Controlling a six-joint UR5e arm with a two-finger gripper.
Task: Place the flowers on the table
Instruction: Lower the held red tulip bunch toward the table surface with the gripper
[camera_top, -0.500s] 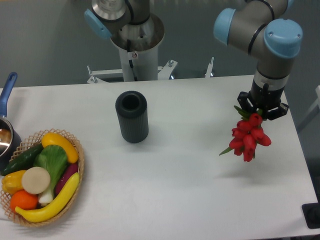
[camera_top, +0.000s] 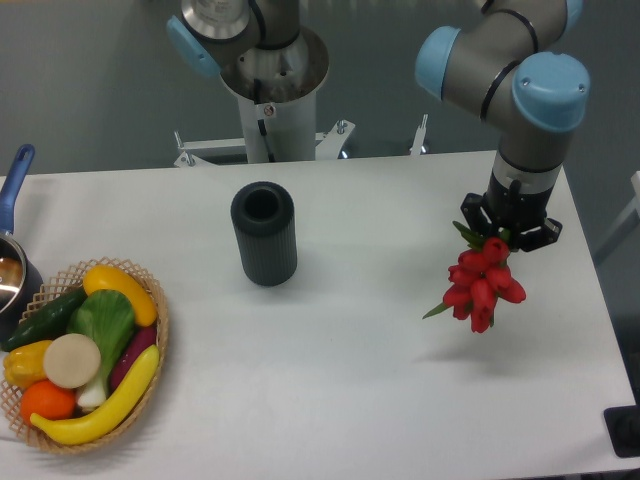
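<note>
Since the gripper (camera_top: 508, 228) is clamped on the flowers (camera_top: 480, 284) hanging blooms-down above the table (camera_top: 350, 350) on the right, releasing from there could bounce them toward the right edge.

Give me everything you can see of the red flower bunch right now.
The small bunch of red tulip-like flowers with green leaves hangs blooms-down from the black two-finger claw, which grips its stem end. One green leaf tip sticks out lower left. It hangs above the white matte tabletop, right side, casting a faint shadow below, touching nothing else.
</note>
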